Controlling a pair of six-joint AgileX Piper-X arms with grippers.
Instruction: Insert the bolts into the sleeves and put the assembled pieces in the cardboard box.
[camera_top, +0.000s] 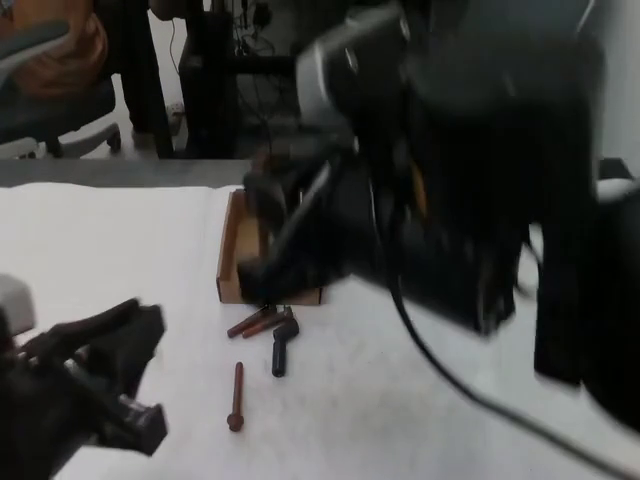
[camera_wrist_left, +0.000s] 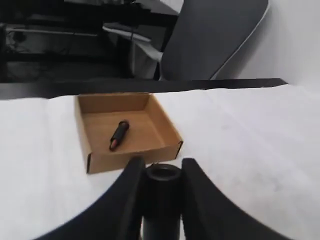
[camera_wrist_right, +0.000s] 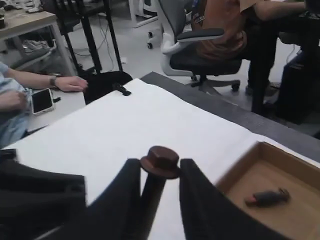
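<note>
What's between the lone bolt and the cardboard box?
High view: a pair of bolts and a black sleeve, between the lone bolt and cardboard box.

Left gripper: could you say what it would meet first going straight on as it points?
Probably the near wall of the box, ahead of the left gripper and its sleeve; depth is unclear.

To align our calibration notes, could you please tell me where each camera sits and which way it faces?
High view: behind the arms, looking forward and down over the bench at the cardboard box and loose bolts; an arm bulks close in front.
Left wrist view: on the left wrist, facing the box past the left gripper, shut on a sleeve.
Right wrist view: on the right wrist, facing across the bench past the right gripper, shut on a bolt.
Shared: both wrist views show the assembled piece in the box.
</note>
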